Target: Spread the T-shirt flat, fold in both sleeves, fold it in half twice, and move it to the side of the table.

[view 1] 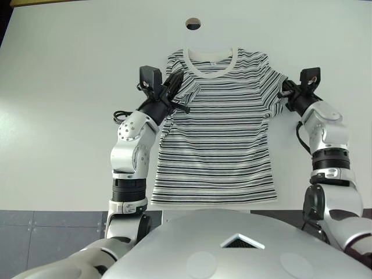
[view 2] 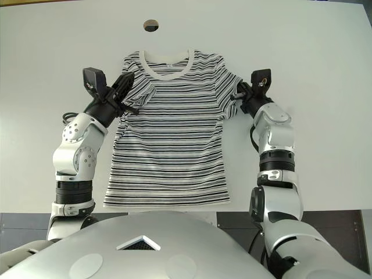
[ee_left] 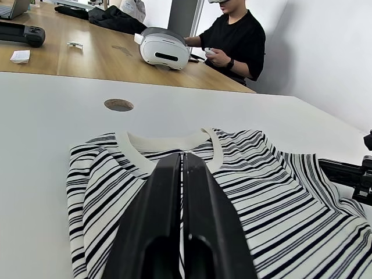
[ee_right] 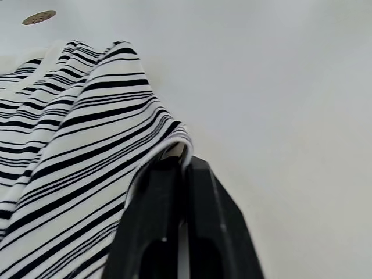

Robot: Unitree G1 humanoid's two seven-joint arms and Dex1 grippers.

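Left eye view gives me the striped T-shirt [view 1: 221,139] lying face up in the middle of the white desk [view 1: 70,116]. Its cream collar [view 1: 210,65] points away from me and its hem [view 1: 215,200] runs along the near edge. Just beyond the collar sits a round cable hole [view 1: 193,24] in the desk.

The left sleeve [view 1: 185,90] lies folded in over the chest, a little rumpled. My left hand [view 1: 176,81] sits right at that fold. From the left wrist view its two fingers [ee_left: 157,197] are pressed together with only a thin slit between them, low over the stripes near the collar. I cannot tell whether any cloth is caught in them.

The right sleeve [view 1: 278,87] lies out toward the side, not yet folded. My right hand [view 1: 286,93] is at its outer edge. From the right wrist view that hand [ee_right: 181,165] is clenched on the sleeve's hemmed edge, and the cloth rises in a small ridge from the pinch.
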